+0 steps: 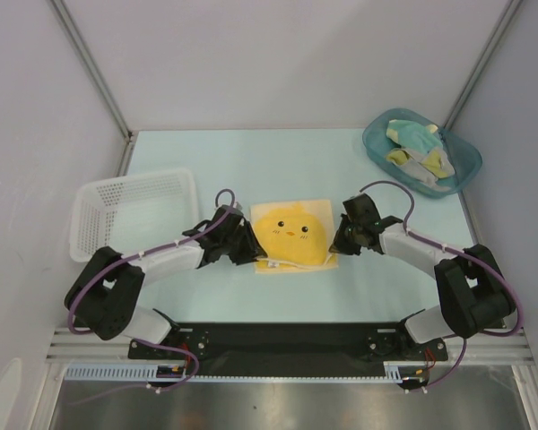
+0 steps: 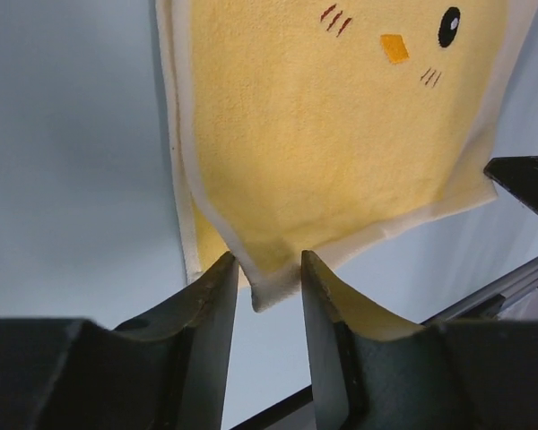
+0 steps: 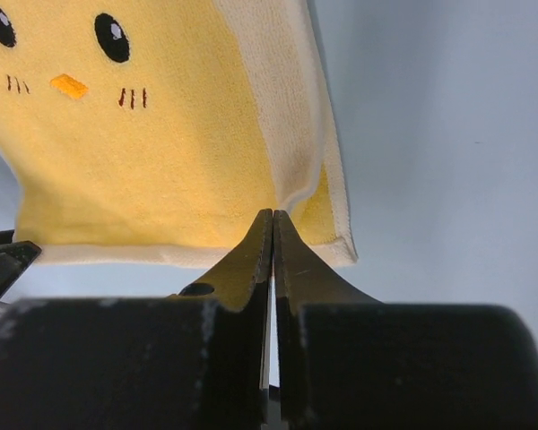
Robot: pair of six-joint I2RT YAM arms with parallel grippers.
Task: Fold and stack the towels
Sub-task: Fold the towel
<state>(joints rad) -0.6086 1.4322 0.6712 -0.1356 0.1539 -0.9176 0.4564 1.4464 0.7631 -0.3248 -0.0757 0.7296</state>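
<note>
Chick towel (image 1: 291, 235): left fingers (image 2: 217, 296) parted, straddling its 7 o'clock corner, not pinching; right fingers (image 3: 251, 260) clenched at its edge near 4 o'clock, cloth between them not discernible; towel mid-bench (image 1: 206, 161), near edge raised, crown toward 12, near-square, slightly longer 9–3. Step, judged: taking the near corners for a first fold; next needs left fingers closed, then both sides carried evenly toward 12.
</note>
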